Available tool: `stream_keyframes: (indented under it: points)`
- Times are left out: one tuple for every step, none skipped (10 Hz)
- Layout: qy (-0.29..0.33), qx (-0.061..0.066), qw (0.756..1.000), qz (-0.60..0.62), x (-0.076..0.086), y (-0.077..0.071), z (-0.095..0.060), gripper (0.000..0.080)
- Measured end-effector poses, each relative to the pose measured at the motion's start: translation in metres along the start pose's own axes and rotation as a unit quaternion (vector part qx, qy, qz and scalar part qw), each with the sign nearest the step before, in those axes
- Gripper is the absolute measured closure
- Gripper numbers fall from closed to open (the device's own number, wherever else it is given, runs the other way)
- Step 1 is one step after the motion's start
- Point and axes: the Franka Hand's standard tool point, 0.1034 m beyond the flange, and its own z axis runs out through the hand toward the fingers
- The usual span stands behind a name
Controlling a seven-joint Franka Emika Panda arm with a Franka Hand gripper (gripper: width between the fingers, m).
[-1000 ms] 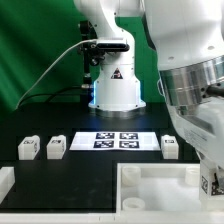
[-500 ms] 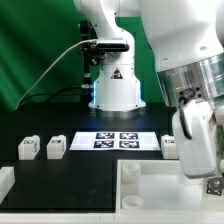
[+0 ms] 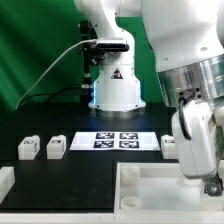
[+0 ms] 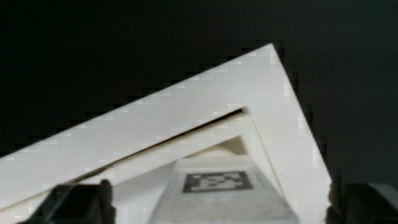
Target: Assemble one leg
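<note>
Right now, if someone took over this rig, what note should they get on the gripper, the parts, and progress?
Gripper: low over the tray at the exterior view's right; fingertips appear apart with a tagged leg between them, though open or shut is not certain.
Legs: two side by side on the table at the exterior view's left, a third right of the marker board, beside the arm. A tagged piece shows inside the tray corner in the wrist view.
Done: no leg fitted that can be seen.
Left: pick a leg and mount it.

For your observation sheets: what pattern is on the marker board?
Black-and-white square tags on the marker board, clearest in the exterior view.
</note>
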Motion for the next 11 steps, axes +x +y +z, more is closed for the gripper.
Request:
stream_keyframes:
  points:
    - [0.000,0.000,1.000,-0.003,-0.001,0.000,0.000,0.0180]
    - [-0.003,-0.007,1.000,-0.026,-0.005,0.004,-0.005,0.0154]
    - [-0.007,-0.007,0.999,-0.041,-0.011,0.005,-0.017,0.0154]
    - [-0.012,-0.005,0.999,-0.049,-0.017,0.006,-0.029,0.0150]
    - [-0.015,-0.003,0.998,-0.053,-0.020,0.007,-0.035,0.0150]
    - [-0.013,-0.005,0.999,-0.053,-0.018,0.008,-0.030,0.0150]
    - [-0.012,-0.006,0.999,-0.053,-0.017,0.008,-0.029,0.0150]
    - [-0.012,-0.006,0.998,-0.053,-0.017,0.008,-0.029,0.0150]
    - [-0.012,-0.007,0.998,-0.054,-0.017,0.008,-0.029,0.0150]
    - [-0.012,-0.007,0.998,-0.055,-0.017,0.008,-0.029,0.0150]
    - [-0.012,-0.007,0.998,-0.056,-0.017,0.009,-0.029,0.0150]
